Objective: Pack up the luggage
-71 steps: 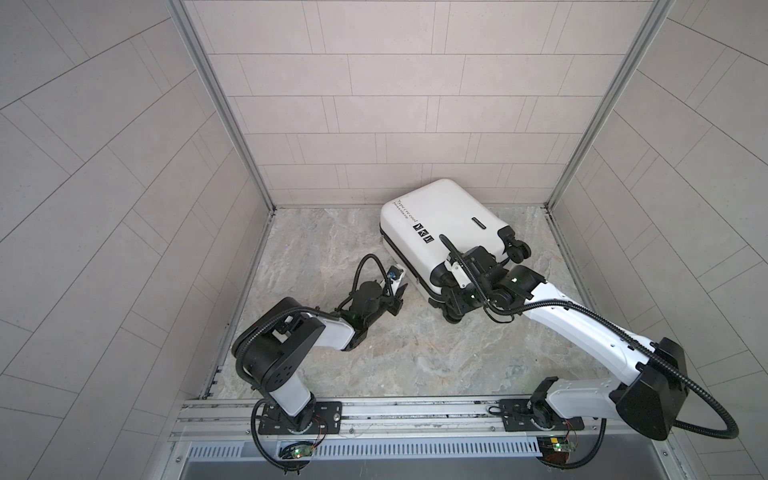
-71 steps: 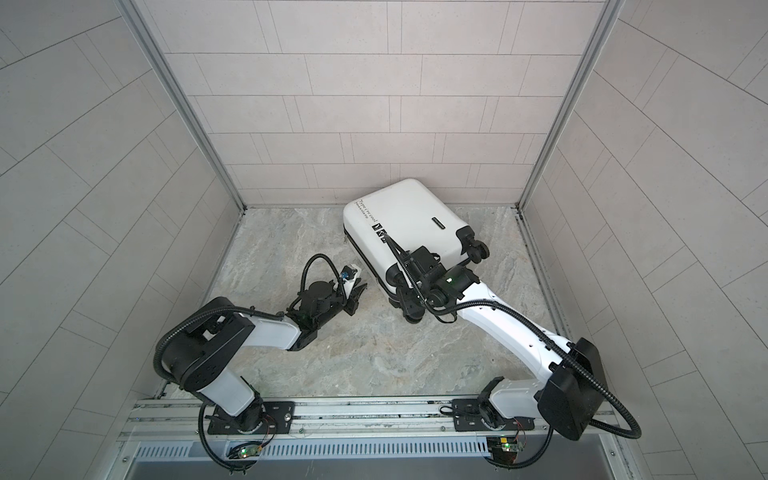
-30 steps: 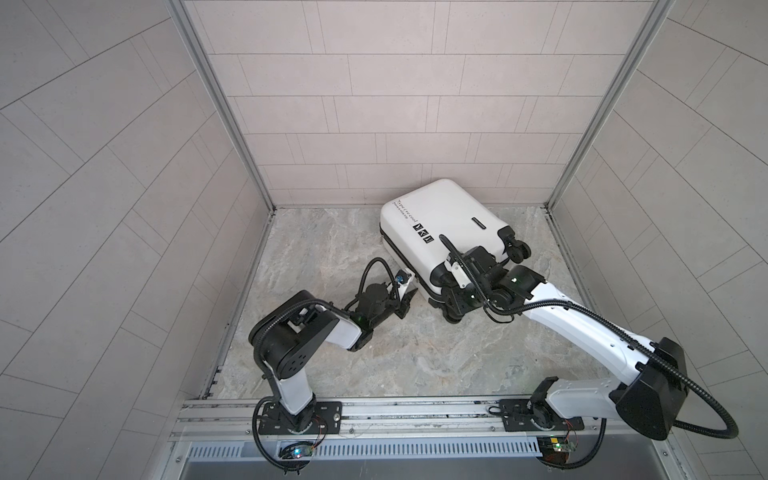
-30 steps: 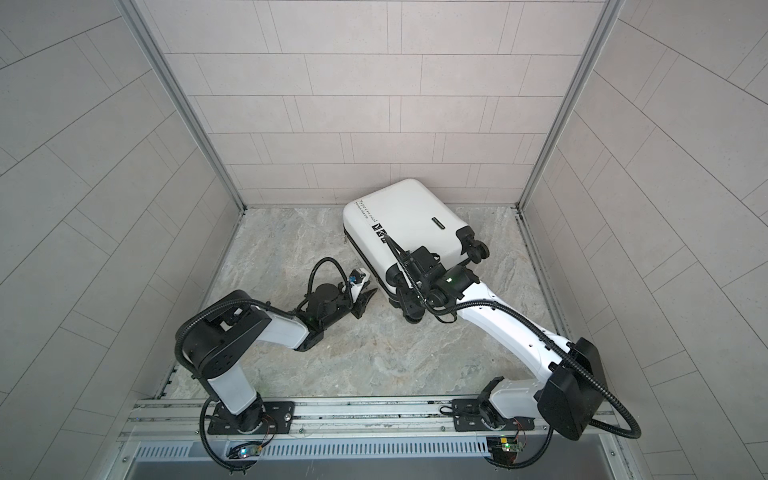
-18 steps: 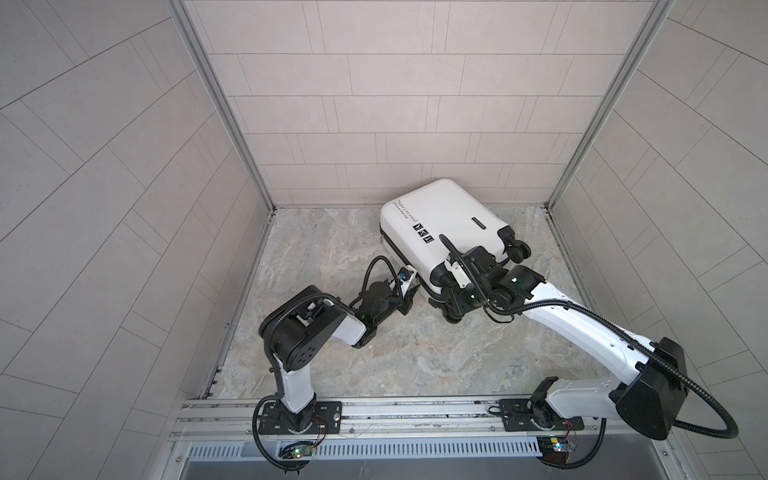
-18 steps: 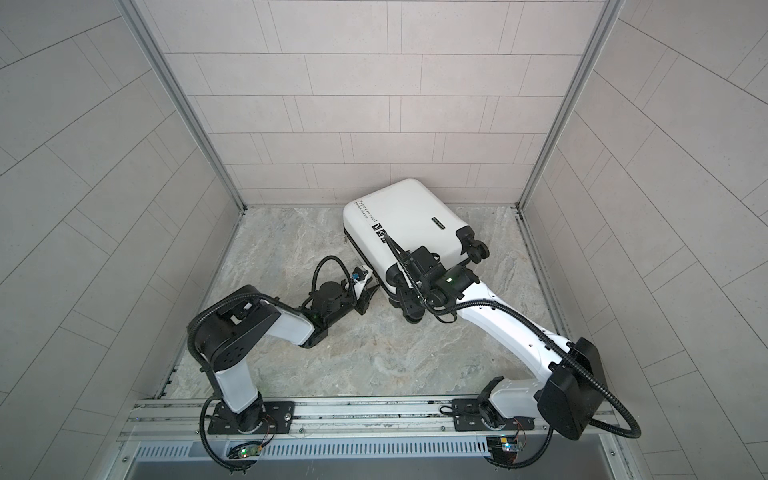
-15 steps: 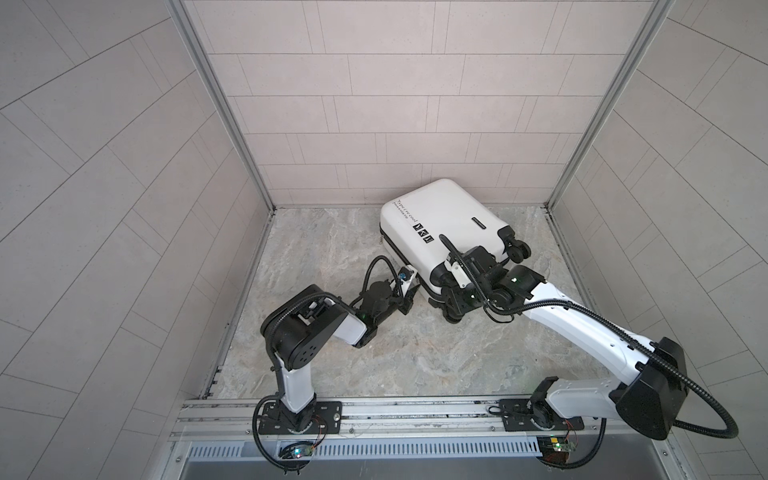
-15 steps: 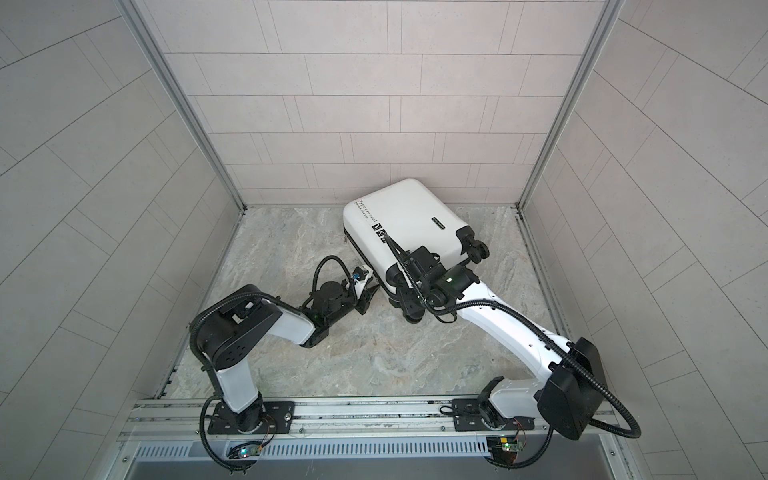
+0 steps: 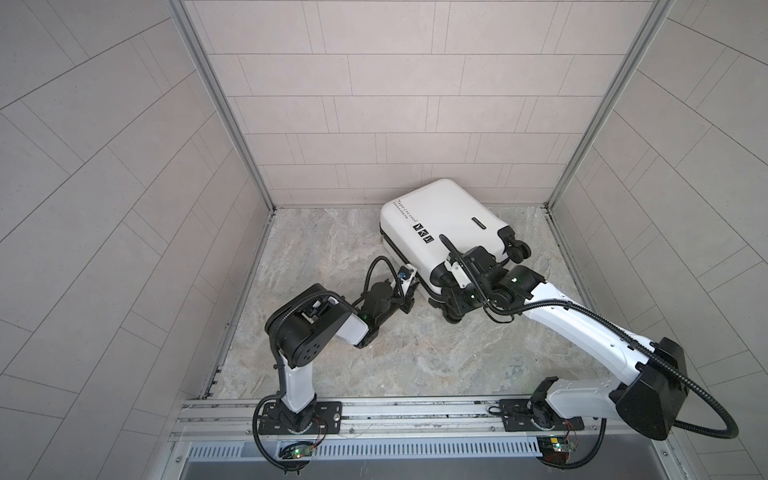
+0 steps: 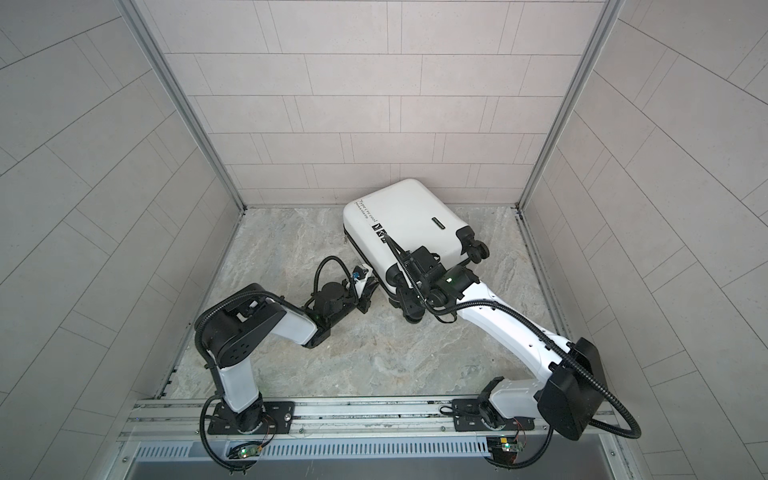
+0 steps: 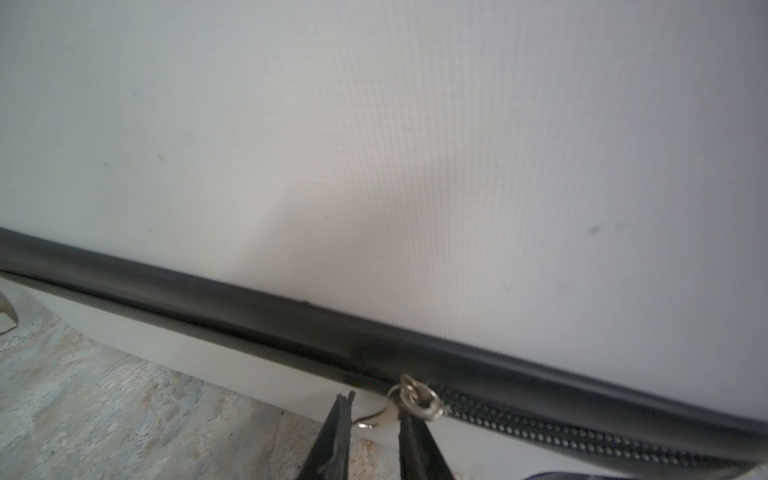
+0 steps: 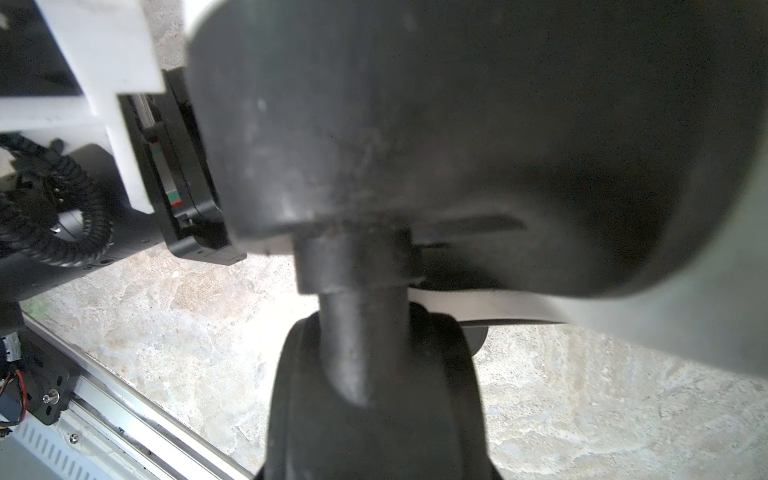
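Marbled surface [image 9: 415,353]: left tool [image 11: 374,409], narrowly spread astride the luggage's [image 9: 440,216] zipper pull [image 11: 415,401], may pinch askew and miss; right tool's [image 9: 452,296] state I cannot tell.

luggage [image 9: 444,232] flat on floor [image 9: 415,365], close to back wall [image 9: 395,124], right of centre, left gripper [image 9: 409,293] against its near-left side, right gripper [image 9: 451,301] at its nearest corner

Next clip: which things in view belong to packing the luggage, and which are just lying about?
Job in hand: luggage; its zipper pull; left gripper, jaws either side of that pull; right gripper at the luggage's near wheel corner.
Lying about: no loose items; just marble floor, tiled walls, mounting rail.
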Robot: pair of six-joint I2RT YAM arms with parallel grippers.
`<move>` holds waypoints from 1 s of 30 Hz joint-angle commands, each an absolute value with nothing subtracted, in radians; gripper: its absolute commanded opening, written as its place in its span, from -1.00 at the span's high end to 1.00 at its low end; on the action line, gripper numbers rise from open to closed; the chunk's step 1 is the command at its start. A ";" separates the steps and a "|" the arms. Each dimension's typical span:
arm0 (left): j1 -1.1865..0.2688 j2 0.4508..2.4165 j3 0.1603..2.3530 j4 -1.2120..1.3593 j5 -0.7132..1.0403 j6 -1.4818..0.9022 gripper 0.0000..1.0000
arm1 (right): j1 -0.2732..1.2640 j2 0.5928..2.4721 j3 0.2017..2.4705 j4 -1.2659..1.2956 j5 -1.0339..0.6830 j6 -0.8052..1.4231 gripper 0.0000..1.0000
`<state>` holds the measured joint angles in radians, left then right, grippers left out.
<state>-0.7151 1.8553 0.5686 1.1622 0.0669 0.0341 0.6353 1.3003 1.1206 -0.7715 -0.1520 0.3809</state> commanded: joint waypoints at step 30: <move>-0.750 1.748 0.595 1.096 0.116 0.127 0.66 | 0.613 1.271 1.138 -0.743 -0.091 0.473 0.85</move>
<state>-0.7341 1.7866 0.5686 1.0634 0.0902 0.1040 0.6338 1.3003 1.1206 -0.7712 -0.1547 0.3820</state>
